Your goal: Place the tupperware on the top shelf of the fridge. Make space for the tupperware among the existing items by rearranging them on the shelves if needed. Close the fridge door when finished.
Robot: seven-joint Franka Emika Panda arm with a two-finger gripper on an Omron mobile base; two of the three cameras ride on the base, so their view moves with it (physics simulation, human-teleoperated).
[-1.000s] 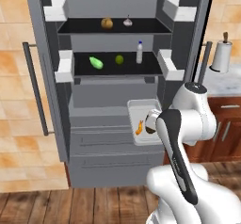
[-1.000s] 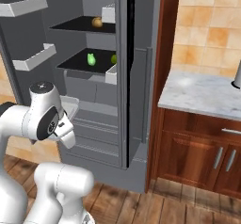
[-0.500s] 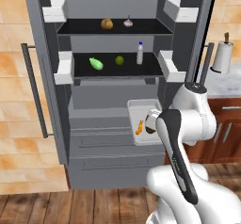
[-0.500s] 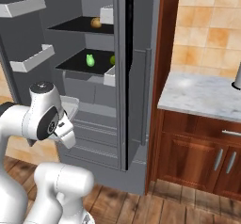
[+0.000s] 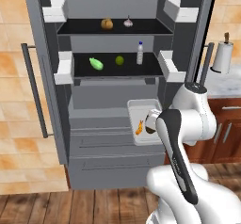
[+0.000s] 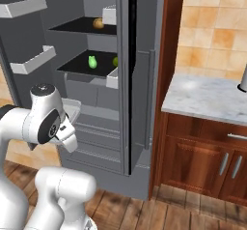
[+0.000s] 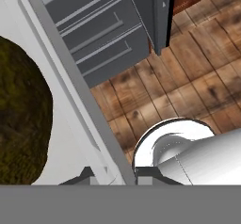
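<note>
Hand view shows the gripper [image 7: 112, 175] with jaws clamped on the tupperware [image 5: 143, 124] rim; left base view shows it held before the open fridge [image 5: 117, 171], below both black shelves [image 5: 113, 68].

Non-task stuff I've got in view:
paper towel roll [image 5: 222, 56] upright on marble counter [image 6: 212, 98], wood cabinets [image 6: 202, 161] below, plank floor [image 7: 188, 72].
</note>
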